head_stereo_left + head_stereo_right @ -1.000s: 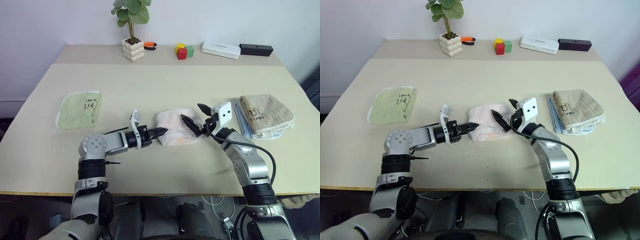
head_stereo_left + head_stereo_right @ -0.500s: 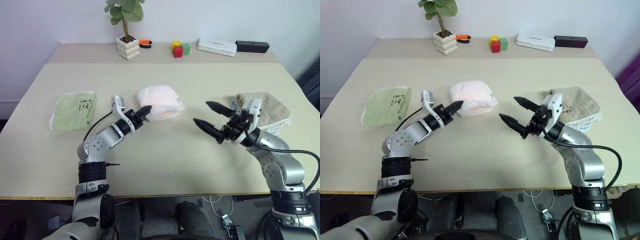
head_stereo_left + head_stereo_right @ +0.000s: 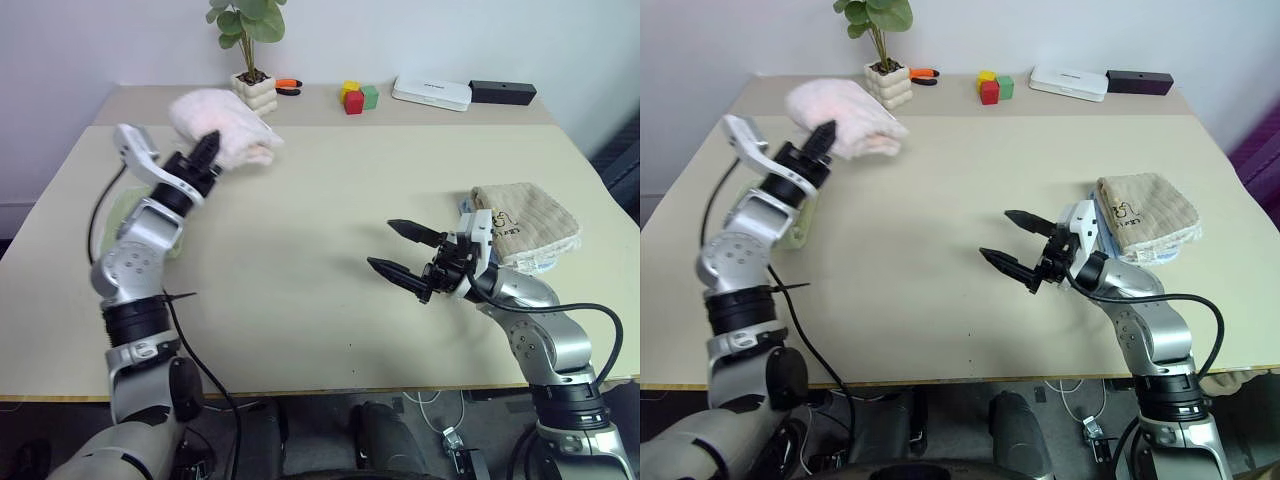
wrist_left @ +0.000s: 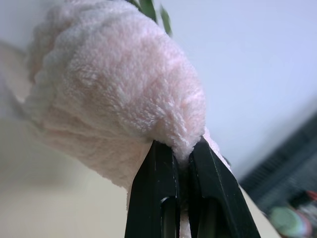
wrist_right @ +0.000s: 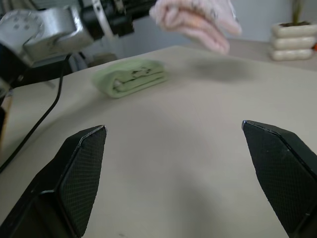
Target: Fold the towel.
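Observation:
The pale pink towel [image 3: 228, 125] hangs bunched in the air above the table's far left part, folded into a thick roll. My left gripper [image 3: 206, 147] is raised and shut on the towel's near edge; in the left wrist view its black fingers [image 4: 157, 188] pinch the fluffy towel [image 4: 114, 94]. My right gripper [image 3: 382, 245] hovers low over the middle right of the table, open, with nothing between its fingers. It points toward the left, and its wrist view catches the lifted towel [image 5: 195, 20] in the distance.
A light green folded towel [image 5: 131, 79] lies at the table's left, partly behind my left arm. A beige folded towel [image 3: 525, 225] sits on the right. Along the back stand a potted plant [image 3: 252, 88], coloured blocks [image 3: 355, 98], a white box [image 3: 433, 93] and a black box [image 3: 502, 92].
My left gripper has carried the pink towel off the table centre, up and to the far left. The right gripper has drawn back a little toward me and stayed open.

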Action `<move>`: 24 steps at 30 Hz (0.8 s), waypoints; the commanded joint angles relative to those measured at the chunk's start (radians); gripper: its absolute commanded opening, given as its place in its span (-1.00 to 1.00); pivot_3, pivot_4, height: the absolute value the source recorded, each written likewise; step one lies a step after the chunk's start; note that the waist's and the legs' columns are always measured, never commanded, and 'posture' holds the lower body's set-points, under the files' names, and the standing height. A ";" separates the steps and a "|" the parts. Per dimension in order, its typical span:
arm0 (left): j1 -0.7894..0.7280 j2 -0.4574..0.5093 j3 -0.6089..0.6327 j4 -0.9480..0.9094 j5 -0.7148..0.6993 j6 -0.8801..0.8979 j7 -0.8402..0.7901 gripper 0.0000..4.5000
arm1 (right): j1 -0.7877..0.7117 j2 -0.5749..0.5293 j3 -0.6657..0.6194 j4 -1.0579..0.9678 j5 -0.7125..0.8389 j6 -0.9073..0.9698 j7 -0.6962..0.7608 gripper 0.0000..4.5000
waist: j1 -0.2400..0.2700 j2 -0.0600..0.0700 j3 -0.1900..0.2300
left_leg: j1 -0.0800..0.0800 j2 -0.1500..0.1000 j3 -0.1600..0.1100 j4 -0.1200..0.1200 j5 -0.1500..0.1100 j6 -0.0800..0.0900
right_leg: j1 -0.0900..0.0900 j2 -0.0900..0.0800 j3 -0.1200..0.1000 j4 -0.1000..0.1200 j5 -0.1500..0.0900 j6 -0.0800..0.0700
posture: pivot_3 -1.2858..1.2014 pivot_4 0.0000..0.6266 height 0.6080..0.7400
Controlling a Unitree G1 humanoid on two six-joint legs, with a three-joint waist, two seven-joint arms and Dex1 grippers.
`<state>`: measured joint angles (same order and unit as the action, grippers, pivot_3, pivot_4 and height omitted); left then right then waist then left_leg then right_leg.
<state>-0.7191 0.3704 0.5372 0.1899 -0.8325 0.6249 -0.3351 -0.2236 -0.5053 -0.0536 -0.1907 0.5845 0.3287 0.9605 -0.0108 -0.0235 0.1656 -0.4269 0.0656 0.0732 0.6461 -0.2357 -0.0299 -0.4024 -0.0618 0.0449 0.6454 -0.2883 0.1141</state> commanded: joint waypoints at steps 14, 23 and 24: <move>0.195 0.037 0.170 -0.120 -0.136 -0.030 0.039 -0.99 | -0.057 -0.030 -0.016 0.053 0.002 -0.002 0.058 1.00 | 0.001 -0.001 0.001 | 0.000 0.001 0.001 0.000 0.000 0.000 | 0.000 -0.001 0.000 0.001 0.000 0.000 | 0.03 -0.52 0.92; 0.368 -0.040 0.166 -0.259 -0.145 -0.096 0.098 -0.99 | -0.063 -0.038 -0.021 0.082 -0.015 -0.012 0.081 1.00 | -0.001 -0.002 0.001 | 0.000 0.001 0.001 0.000 0.000 0.000 | 0.000 0.000 0.000 0.001 0.000 0.000 | 0.03 -0.52 0.92; 0.383 -0.037 0.164 -0.271 -0.137 -0.108 0.098 -0.99 | -0.062 -0.038 -0.021 0.082 -0.016 -0.012 0.082 1.00 | -0.001 -0.002 0.001 | 0.000 0.001 0.001 0.000 0.000 0.000 | 0.000 0.000 0.000 0.001 0.000 0.000 | 0.03 -0.52 0.92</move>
<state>-0.3416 0.3205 0.6911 -0.0237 -0.9703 0.5520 -0.2363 -0.2773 -0.5324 -0.0552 -0.0936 0.5624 0.3345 1.0341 -0.0118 -0.0253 0.1665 -0.4266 0.0664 0.0741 0.6461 -0.2357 -0.0300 -0.4026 -0.0622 0.0450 0.6463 -0.2882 0.1140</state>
